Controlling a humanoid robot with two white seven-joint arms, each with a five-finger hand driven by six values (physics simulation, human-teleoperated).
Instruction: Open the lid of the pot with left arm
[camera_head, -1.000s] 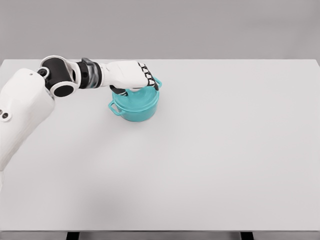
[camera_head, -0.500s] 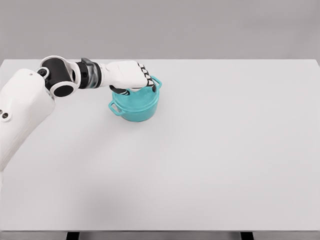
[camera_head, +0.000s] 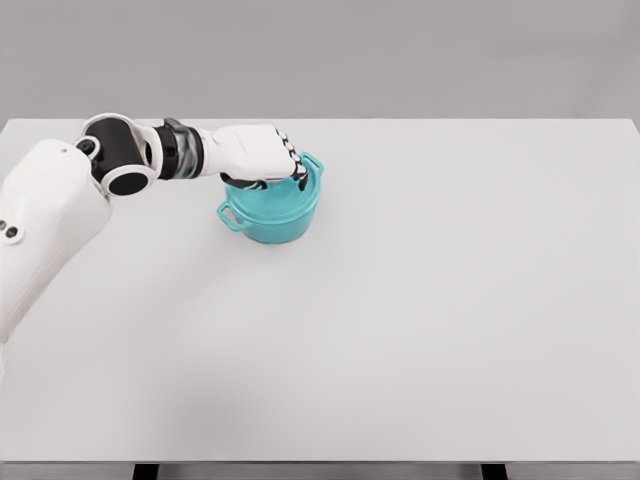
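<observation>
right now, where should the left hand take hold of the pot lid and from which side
By the knob at the centre of the lid, from straight above. The lid sits flat on the teal pot, so only the top offers a grip. The left hand is over that spot, fingers curled down, hiding the knob, so contact cannot be confirmed.

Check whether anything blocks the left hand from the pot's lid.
Nothing visible does. The left hand sits right on top of the teal pot, its fingers curled down over the lid; the white table nearby holds no other object.
</observation>
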